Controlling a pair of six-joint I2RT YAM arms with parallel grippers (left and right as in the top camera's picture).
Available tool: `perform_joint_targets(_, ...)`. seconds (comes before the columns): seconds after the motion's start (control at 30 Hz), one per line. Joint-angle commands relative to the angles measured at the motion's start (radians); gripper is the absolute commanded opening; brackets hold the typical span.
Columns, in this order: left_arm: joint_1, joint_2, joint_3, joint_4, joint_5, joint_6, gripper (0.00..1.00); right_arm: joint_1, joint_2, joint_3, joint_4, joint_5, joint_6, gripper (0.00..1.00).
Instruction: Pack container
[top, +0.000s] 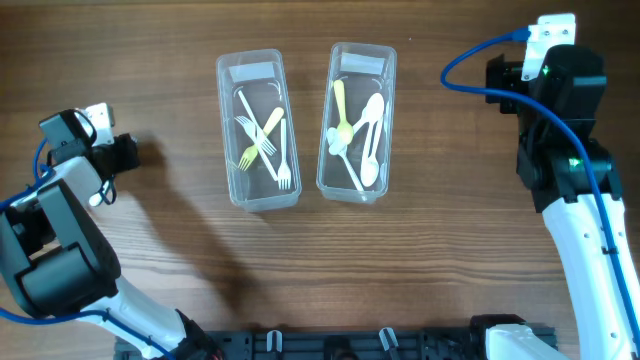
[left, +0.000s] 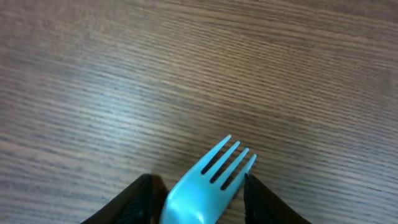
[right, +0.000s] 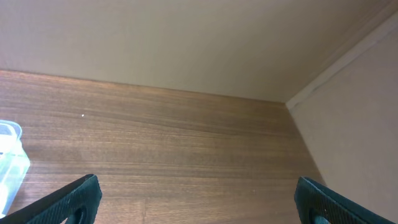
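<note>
Overall: 2 clear, open-topped containers stand side by side at the middle of the wooden table (top: 400, 260), with a narrow gap between their long sides.
Left container (top: 265, 198): holds forks lying crossed over one another, among them a yellow fork (top: 262, 135) and a white fork (top: 284, 160).
Right container (top: 362, 60): holds spoons in a loose pile, among them a yellow spoon (top: 340, 100) and a white spoon (top: 372, 108).
Blue fork (left: 208, 180): sits between the left jaws in the left wrist view. Its 4 tines point away from the camera over bare wood and its handle runs out of the bottom of the picture. From overhead it is too small to make out.
Left gripper (top: 127, 153): sits near the table's left edge, well apart from both containers. Its jaws are closing in on the blue fork's neck, 1 dark finger on each side.
Right gripper (right: 196, 205): sits at the table's far right corner, well apart from the containers. Its jaws are spread wide, with only bare table showing between them.
Right fingertips (right: 74, 199): appear only at the bottom corners of the right wrist view.
Right wrist view: shows a clear container corner (right: 9, 162) at the left edge, though I cannot tell which of the 2 it is, and a plain wall (right: 186, 43) behind the table.
Blue cable (top: 470, 60): loops from the right arm's upper end.
</note>
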Motion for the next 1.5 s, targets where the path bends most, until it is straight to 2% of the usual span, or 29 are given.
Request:
perform_joint_targets(0.0, -0.008, 0.073, -0.047, 0.016, -0.068, 0.062, 0.44, 0.0, 0.01, 0.0, 0.002, 0.016, -0.005, 1.0)
perform_joint_targets(0.2, -0.003, 0.073, -0.047, 0.096, -0.095, 0.066, 0.41, 0.0, 0.01, 0.0, 0.002, 0.016, -0.006, 1.0)
perform_joint_targets(0.3, -0.003, 0.073, -0.047, 0.105, -0.109, 0.122, 0.2, 0.0, 0.01, 0.0, 0.003, 0.016, -0.005, 1.0)
perform_joint_targets(0.4, -0.004, 0.073, -0.047, 0.109, -0.121, 0.12, 0.04, 0.0, 0.01, 0.0, 0.003, 0.016, -0.005, 1.0)
perform_joint_targets(0.63, -0.004, 0.057, -0.045, 0.12, -0.121, 0.066, 0.04, 0.0, 0.01, 0.0, 0.003, 0.016, -0.005, 1.0)
perform_joint_targets(0.67, -0.004, 0.045, -0.045, 0.128, -0.121, 0.043, 0.67, 0.0, 0.01, 0.0, 0.003, 0.016, -0.005, 1.0)
perform_joint_targets(0.7, -0.004, 0.033, -0.045, 0.14, -0.121, 0.014, 1.0, 0.0, 0.01, 0.0, 0.003, 0.016, -0.005, 1.0)
perform_joint_targets(0.83, -0.004, -0.048, -0.045, 0.162, -0.12, -0.031, 1.0, 0.0, 0.01, 0.0, 0.002, 0.016, -0.005, 1.0)
perform_joint_targets(1.0, -0.005, -0.254, -0.045, 0.155, -0.121, -0.226, 1.0, 0.0, 0.01, 0.0, 0.002, 0.016, -0.005, 1.0)
perform_joint_targets(1.1, -0.014, -0.393, -0.045, 0.072, -0.121, -0.232, 0.99, 0.0, 0.01, 0.0, 0.002, 0.016, -0.006, 1.0)
perform_joint_targets(1.13, -0.014, -0.423, -0.045, 0.012, -0.125, -0.227, 0.95, 0.0, 0.01, 0.0, 0.002, 0.016, -0.005, 1.0)
perform_joint_targets(1.17, -0.014, -0.43, -0.045, -0.028, -0.136, -0.221, 0.93, 0.0, 0.01, 0.0, 0.002, 0.016, -0.005, 1.0)
perform_joint_targets(1.23, -0.014, -0.415, -0.045, -0.165, -0.178, -0.135, 0.75, 0.0, 0.01, 0.0, 0.003, 0.016, -0.005, 1.0)
perform_joint_targets(1.33, -0.014, -0.341, -0.045, -0.257, -0.179, -0.126, 0.86, 0.0, 0.01, 0.0, 0.003, 0.016, -0.005, 1.0)
perform_joint_targets(1.47, -0.015, -0.233, -0.045, -0.304, -0.165, -0.084, 0.86, 0.0, 0.01, 0.0, 0.002, 0.016, -0.006, 1.0)
